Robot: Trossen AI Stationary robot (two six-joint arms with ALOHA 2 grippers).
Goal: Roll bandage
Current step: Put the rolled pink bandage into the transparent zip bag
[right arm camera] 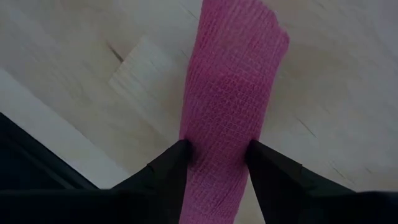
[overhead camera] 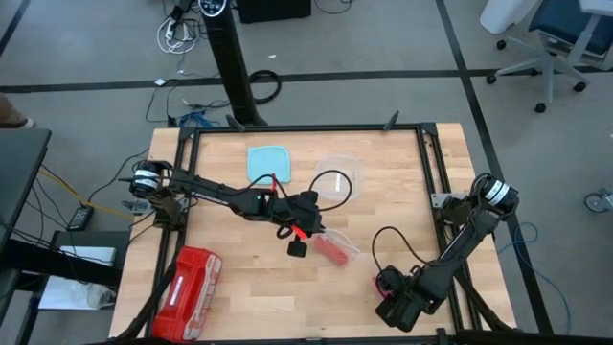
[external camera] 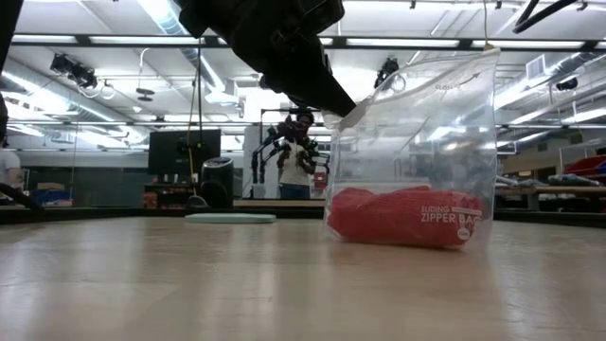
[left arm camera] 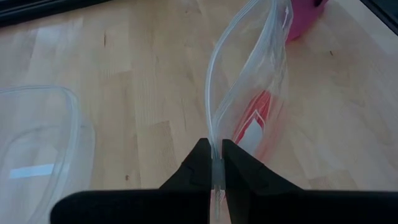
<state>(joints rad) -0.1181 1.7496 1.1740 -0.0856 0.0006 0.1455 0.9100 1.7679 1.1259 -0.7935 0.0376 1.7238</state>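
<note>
High view: left gripper [overhead camera: 299, 247] at centre, pinching zipper bag [overhead camera: 335, 247]; right gripper [overhead camera: 383, 285] lower right, clamping bandage [overhead camera: 380, 284].

Right wrist view: pink bandage [right arm camera: 231, 106] between fingers [right arm camera: 168, 171]. Could unroll if loosened.

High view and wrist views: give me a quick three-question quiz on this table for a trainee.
1. True or false: the pink bandage sits between the right jaws.
2. What do the left jaws pinch? A) the teal lid B) the zipper bag C) the clear tub
3. On which arm's side of the table does the red case lie?

Key: 1 true; 2 B, at the bag's rim; 3 the left arm's side.
</note>
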